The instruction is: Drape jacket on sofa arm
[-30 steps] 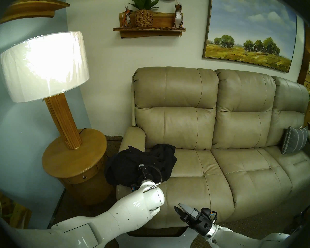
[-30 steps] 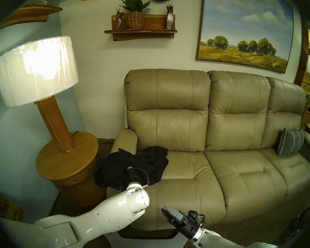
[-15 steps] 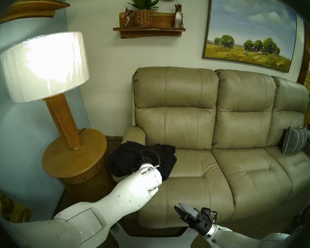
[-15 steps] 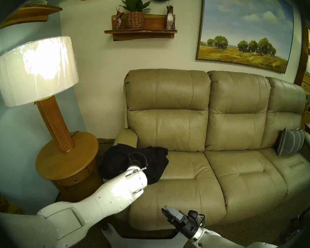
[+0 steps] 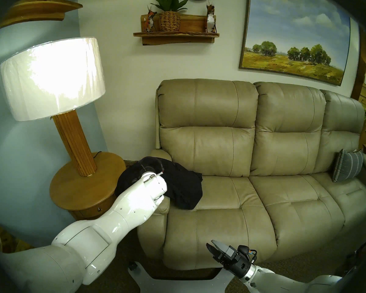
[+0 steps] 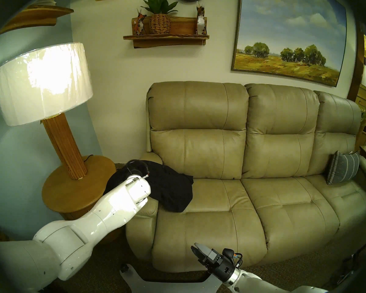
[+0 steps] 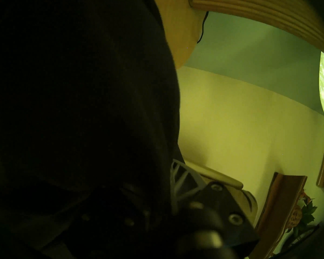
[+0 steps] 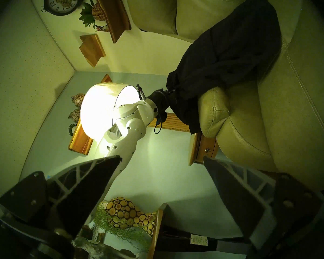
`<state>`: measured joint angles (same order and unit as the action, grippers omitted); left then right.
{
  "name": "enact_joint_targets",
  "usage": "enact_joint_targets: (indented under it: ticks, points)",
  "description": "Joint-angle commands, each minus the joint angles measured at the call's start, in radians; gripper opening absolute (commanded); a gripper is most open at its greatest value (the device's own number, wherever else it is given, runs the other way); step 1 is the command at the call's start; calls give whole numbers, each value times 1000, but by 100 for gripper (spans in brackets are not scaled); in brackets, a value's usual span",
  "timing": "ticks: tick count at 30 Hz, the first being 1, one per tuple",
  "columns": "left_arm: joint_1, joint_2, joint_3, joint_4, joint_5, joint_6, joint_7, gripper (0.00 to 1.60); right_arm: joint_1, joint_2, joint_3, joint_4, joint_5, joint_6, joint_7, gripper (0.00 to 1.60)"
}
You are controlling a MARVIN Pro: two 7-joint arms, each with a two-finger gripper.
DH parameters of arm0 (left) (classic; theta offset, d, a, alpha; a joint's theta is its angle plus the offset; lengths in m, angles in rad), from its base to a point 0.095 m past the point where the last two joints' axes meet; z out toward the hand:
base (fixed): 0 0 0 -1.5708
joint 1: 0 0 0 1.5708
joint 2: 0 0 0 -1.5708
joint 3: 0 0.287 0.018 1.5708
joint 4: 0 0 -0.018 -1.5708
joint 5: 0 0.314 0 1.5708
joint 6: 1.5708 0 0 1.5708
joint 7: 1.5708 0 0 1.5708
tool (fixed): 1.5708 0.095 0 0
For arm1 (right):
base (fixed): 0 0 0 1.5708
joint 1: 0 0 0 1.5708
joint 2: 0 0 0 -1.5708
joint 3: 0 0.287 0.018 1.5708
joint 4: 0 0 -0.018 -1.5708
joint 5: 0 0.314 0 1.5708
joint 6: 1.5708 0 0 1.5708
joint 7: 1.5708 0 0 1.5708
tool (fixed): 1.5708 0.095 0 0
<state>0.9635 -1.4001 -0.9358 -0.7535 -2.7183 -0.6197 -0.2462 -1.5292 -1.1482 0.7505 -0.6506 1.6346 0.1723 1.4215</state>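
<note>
The jacket [image 5: 178,184] is seen lying across the sofa arm [image 5: 163,203], bunched up, with one part spilling inward onto the seat cushion [image 5: 220,193] and another hanging over the outer side, towards the side table [image 5: 82,193]. The front end of the sofa arm is left bare; the rear stretch is covered. The left pincer [image 7: 183,180] is buried in the black cloth: only one ribbed finger is shown in the left wrist view, the rest being swallowed by dark fabric, and it is clamped on the jacket. From the right wrist view, the left wrist is seen pushed into the fold at the outer edge of the sofa arm, right above the table. The right pincer [image 5: 212,247] is held low in front of the sofa, well apart from the jacket, its fingers spread and nothing between them. Progress is judged well advanced: the garment is already carried by the sofa arm rather than the seat alone. What is left, it seems, is a release of the held cloth, a withdrawal of the left arm without the fabric being dragged off, and perhaps some tidying, since the drape is lumpy and much of it is resting on the cushion.
</note>
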Motion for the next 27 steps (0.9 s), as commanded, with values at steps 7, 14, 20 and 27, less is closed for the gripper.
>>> enact_joint_targets:
  ticks: [7,14,20,27]
  points:
    - [-153,-16,-25,137,30,44,16,0,10,-11,-1,7,0,12,-4,160]
    - [-193,-60,-14,186,46,80,-24,160,17,-18,-2,22,-3,22,-6,160]
    - [-109,-77,9,80,82,73,-131,160,24,-25,-4,39,-7,24,-1,160]
    - [-17,-106,54,-12,108,72,-217,160,23,-28,-5,44,-10,24,2,160]
